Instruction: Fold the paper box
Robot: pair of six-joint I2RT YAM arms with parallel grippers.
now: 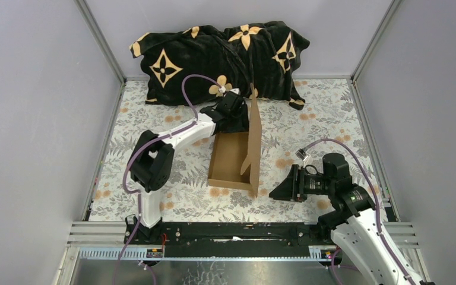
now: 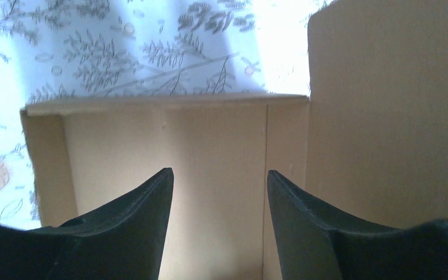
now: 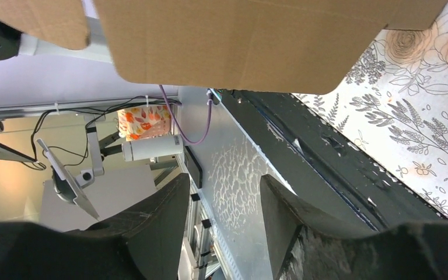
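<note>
paper box (image 1: 233, 157): right flap upright, other walls low. left gripper (image 2: 219, 192) spread over its far end, gripping nothing. right gripper (image 3: 224, 195) spread, near front-right corner, not touching.

the open brown cardboard box (image 1: 230, 160) lies in the middle of the flowered white table cloth (image 1: 320, 113). its tall cardboard flap (image 1: 255, 133) stands up along the box's 3 o'clock side. the big black cushion with gold flowers (image 1: 219, 56) lies behind the box, at 12 o'clock. the left gripper (image 1: 236, 113) hangs over the box's 12 o'clock end. the right gripper (image 1: 275, 192) sits at 4 o'clock, near the box.
</note>
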